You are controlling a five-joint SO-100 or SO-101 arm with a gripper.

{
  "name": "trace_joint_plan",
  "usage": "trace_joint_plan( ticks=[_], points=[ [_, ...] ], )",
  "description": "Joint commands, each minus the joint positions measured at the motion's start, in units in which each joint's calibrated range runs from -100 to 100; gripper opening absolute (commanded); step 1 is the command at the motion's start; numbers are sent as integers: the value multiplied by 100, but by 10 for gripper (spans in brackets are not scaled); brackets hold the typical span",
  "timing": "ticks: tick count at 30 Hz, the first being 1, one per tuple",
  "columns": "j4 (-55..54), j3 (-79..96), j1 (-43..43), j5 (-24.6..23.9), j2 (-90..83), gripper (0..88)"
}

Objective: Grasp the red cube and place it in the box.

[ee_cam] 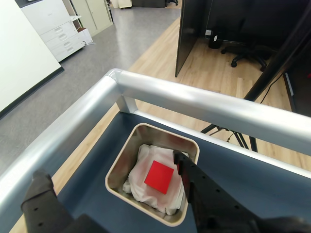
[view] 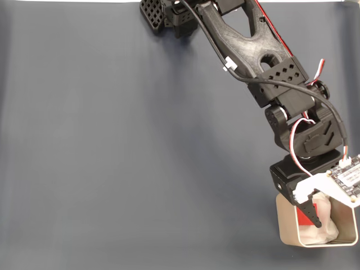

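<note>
The red cube [ee_cam: 159, 176] lies flat on crumpled white paper inside the box [ee_cam: 150, 129], a metallic-looking, rounded-corner container on the dark blue table. In the fixed view the box [view: 285, 228] sits at the lower right edge, and a sliver of the red cube [view: 307, 232] shows beside the black finger. My gripper [ee_cam: 108, 166] hangs just above the box, open, with one finger at the lower left and the other finger [ee_cam: 194, 187] over the box's right side. Nothing is held between them. In the fixed view the gripper [view: 323, 218] covers much of the box.
A thick silver rail [ee_cam: 194, 99] borders the table just beyond the box. The blue mat [view: 124, 157] stretches wide to the left in the fixed view. The arm's base [view: 169, 14] stands at the top centre. Office floor and furniture lie past the rail.
</note>
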Motion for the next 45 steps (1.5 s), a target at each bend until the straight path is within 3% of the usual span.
trace_joint_plan(
  ticks=[1,20,23,31,35,45],
  points=[
    [-152,-104,80,73,-261,540],
    [-185,5,80,137,-339,517],
    [-144,24,87,186,-383,433],
    [-111,142,87,269,-608,65],
    [-53,197,116,303,-773,0],
    [37,416,421,200,-1518,0]
  ],
)
